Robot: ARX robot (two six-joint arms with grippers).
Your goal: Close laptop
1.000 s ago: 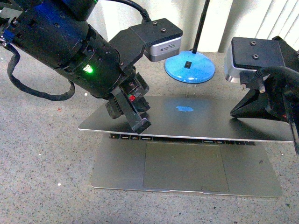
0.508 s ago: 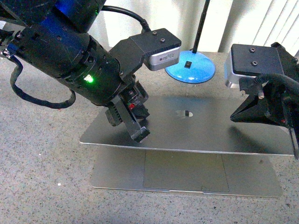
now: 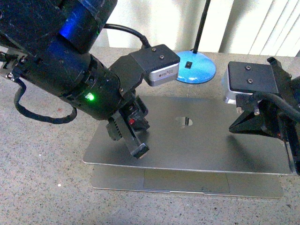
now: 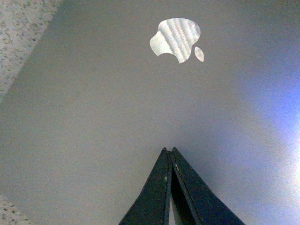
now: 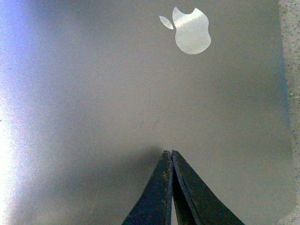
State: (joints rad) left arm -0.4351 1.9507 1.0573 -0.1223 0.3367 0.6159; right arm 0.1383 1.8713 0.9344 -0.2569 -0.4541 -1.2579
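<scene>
The silver laptop lies on the speckled counter with its lid folded low over the base; only a strip of trackpad shows at the front. The apple logo faces up on the lid. My left gripper is shut and its tip rests on the lid's left part. My right gripper is shut too, tip against the lid's right part. In the left wrist view the shut gripper points at the lid below the logo. The right wrist view shows the same: shut gripper, logo.
A blue round lamp base with a black stem stands just behind the laptop. The speckled stone counter spreads out to the left and front. Pale curtains or blinds hang behind.
Both grippers have pressed the lid further down and forward. The keyboard row and most of the trackpad have gone from sight beneath the lid.
</scene>
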